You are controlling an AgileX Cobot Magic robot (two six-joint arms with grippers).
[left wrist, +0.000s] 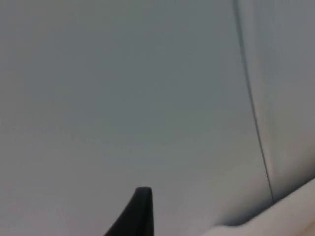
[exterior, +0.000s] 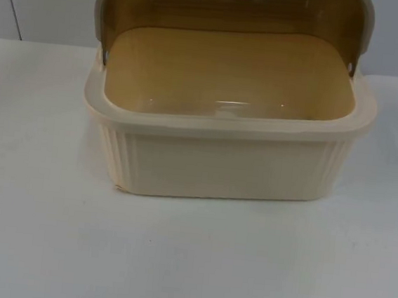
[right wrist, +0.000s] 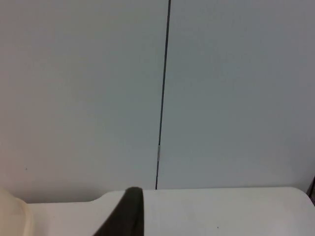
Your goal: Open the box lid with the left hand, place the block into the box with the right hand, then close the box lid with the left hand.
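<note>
Pincers first: left pincer (left wrist: 143,206) shows as one black fingertip raised off the counter, pointed at the grey partition wall (left wrist: 123,88), a strip of counter edge just below and ahead of it. Can't tell if wide or narrow. Right pincer (right wrist: 130,209), same story: one dark fingertip, the wall seam straight ahead, counter (right wrist: 206,211) below it, a cream curve of the box (right wrist: 12,216) off to its side. Width unreadable too. Right arm looks parked, waiting, left arm is moving, both up and back from the work.

Outward, in the top view: box (exterior: 222,165) sits mid-counter, long axis running side to side, ribbed front wall facing the camera. Lid (exterior: 234,4) already swung up and back on its hinges, standing behind the opening. Cavity looks bare, no block inside.

Judgement: opening step done; next is the left arm's move. Block's bearing from the right pincer can't be told. Box lies below and forward of both pincers, neither clearly nearer.
</note>
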